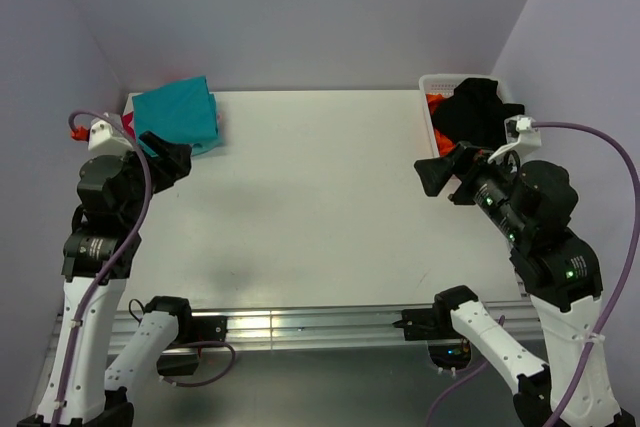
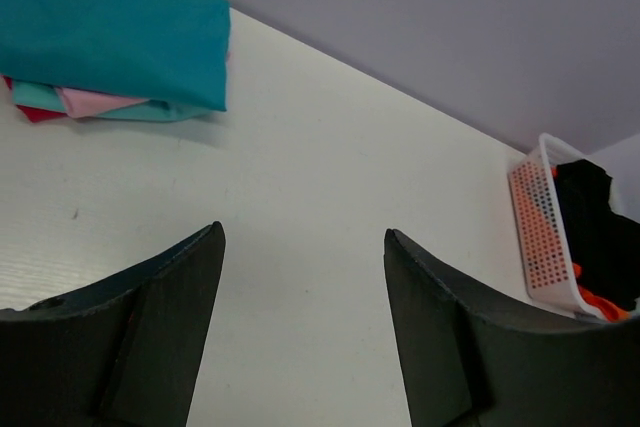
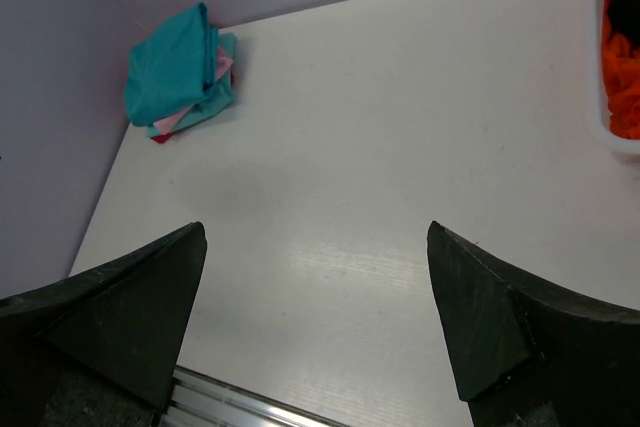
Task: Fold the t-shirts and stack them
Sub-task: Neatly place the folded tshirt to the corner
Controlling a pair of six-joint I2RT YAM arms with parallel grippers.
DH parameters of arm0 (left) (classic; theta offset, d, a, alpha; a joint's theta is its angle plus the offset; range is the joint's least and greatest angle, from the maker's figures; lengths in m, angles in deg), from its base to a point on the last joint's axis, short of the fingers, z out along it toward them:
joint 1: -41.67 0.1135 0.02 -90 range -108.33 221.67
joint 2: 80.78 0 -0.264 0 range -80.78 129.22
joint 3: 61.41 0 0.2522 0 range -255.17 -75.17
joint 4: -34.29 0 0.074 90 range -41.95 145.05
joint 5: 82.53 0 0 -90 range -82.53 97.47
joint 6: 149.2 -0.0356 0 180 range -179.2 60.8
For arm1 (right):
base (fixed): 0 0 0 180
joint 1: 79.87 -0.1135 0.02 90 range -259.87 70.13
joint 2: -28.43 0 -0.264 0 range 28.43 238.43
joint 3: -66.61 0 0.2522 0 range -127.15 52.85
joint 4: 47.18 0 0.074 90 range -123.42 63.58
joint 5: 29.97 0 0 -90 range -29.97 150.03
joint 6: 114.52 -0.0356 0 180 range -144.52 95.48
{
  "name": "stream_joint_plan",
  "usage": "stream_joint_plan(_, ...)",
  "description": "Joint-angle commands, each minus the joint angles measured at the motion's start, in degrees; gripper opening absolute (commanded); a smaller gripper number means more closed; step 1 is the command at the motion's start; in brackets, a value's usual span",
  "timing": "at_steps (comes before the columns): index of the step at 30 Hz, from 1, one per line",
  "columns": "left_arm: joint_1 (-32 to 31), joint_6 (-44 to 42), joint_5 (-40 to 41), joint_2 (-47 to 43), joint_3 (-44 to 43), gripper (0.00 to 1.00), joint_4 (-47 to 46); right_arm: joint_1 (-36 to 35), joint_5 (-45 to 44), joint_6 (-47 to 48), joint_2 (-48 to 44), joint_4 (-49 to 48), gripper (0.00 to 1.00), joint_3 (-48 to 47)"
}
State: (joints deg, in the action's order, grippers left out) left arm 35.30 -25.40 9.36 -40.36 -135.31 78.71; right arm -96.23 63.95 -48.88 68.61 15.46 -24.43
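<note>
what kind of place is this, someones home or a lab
Most likely a robot lab cell, not a home: a white table boxed in by plain lilac walls, the left arm and right arm fixed at its near edge, plus folded shirts and a basket.

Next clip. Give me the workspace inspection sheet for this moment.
Surface: white table, bare in the middle.
Job's things: folded stack at the far left corner, teal on top, pink, lighter teal and red beneath.
Clutter: white basket at far right, holding black cloth and orange cloth.
Grippers: left gripper and right gripper both open, empty, above the table.
Cables: purple cables, one along each arm.
Surroundings: lavender walls on three sides.
</note>
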Motion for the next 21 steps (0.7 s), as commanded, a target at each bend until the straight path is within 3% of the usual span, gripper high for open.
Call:
stream_joint_plan(1,-0.2,-4.4,7.6,0.1,-2.7,0.71,-1.1,-0.4,-1.7,0.5,0.5,-1.2,0.98,1.0)
stream_joint_plan(4,-0.6,-6.2,13.0,0.3,-2.4,0.72,0.2,-0.4,-1.3,0.0,0.7,-0.9,0.98,1.1)
stream_joint_plan(13,-1.4,-9.0,15.1,-2.2,0.4,0.74,0.5,-0.4,-0.3,-0.2,1.8,-2.6,0.98,1.8)
stream_joint_plan(21,-1.4,-11.6,15.8,-1.9,-2.2,0.75,1.3,-0.4,0.4,0.0,2.5,-4.4,0.98,2.0)
